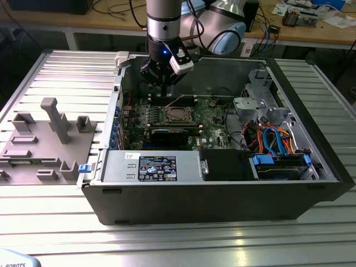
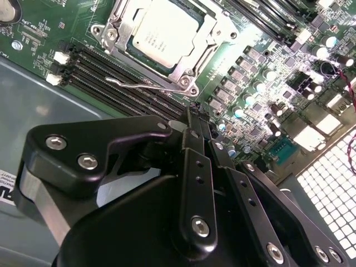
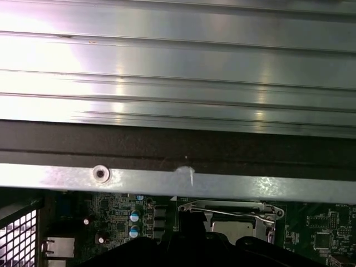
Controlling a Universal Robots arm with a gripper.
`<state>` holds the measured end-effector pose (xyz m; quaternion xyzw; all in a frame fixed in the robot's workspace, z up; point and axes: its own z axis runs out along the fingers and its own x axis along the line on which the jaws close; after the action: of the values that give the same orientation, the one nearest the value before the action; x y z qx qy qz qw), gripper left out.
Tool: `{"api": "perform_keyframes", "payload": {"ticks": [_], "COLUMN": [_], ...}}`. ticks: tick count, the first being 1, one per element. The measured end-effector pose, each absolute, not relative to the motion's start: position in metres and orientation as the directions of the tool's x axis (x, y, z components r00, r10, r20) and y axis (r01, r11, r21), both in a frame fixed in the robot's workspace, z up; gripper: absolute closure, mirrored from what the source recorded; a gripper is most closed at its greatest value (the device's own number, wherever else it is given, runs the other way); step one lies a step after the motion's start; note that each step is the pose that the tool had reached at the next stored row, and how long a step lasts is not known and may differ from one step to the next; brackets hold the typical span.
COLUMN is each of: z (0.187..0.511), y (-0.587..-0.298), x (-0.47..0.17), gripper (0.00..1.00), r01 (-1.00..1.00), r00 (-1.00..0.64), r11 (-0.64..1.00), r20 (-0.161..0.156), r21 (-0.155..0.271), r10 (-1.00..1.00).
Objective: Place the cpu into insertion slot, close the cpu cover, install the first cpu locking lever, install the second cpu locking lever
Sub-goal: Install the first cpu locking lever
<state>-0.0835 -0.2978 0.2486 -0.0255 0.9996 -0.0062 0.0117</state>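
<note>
Here my arm hangs inside the open computer case (image 1: 311, 183), my tool (image 1: 162, 84) empty with fingers (image 2: 192, 125) drawn together, poised just beside the cpu cover (image 2: 119, 22), already lowered over the cpu (image 2: 164, 33) seated in its insertion slot (image 2: 183, 75).

My tool (image 1: 162, 84) hangs over the end of the memory slots beside the cpu cover (image 1: 178, 113). The case wall (image 1: 118, 105) is close by, the drive cage (image 1: 257, 94) well off to one side.
</note>
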Motion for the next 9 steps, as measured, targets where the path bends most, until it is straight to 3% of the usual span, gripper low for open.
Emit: {"api": "perform_keyframes", "payload": {"ticks": [9], "z": [0.2472], "y": [-0.2978], "x": [-0.0824], "gripper": [0.89], "r01": [-0.051], "r00": [-0.998], "r11": [0.999], "r20": [-0.023], "r21": [-0.014], "r10": [-0.051]}}
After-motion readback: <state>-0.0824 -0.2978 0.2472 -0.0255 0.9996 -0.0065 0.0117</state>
